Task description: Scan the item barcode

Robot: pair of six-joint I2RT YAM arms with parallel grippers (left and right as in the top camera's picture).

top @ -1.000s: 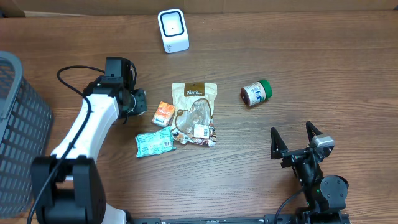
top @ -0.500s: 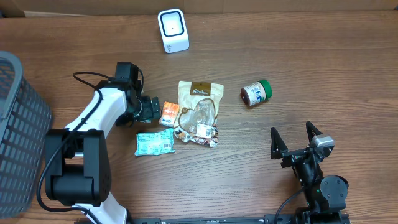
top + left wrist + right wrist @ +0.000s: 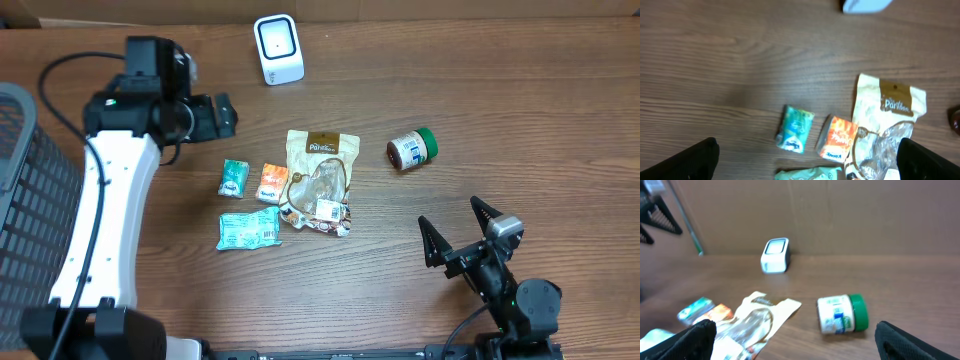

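Since the small teal packet lies flat on the tabletop at the 9 o'clock end of the cluster, I take my bearings from it. It touches no jaws. The orange packet sits just beside it at 3 o'clock, and the larger teal packet lies near it at 5 o'clock. Past the orange one, again at 3 o'clock, is the cream and brown snack bag. Its lower edge lies just beside the corner of the larger teal packet.

The white scanner stands well apart at 1 o'clock, near the far edge.

The left arm carries its jaws near the packet at 12 o'clock. They are spread wide and grip nothing; in its wrist view both tips sit at the bottom corners, with bare wood and the packets between them.

The jar with the green lid lies on its side at 2 o'clock from the bag. The right arm waits at 4 o'clock, its jaws also spread wide and empty. The grey basket is at 9 o'clock.
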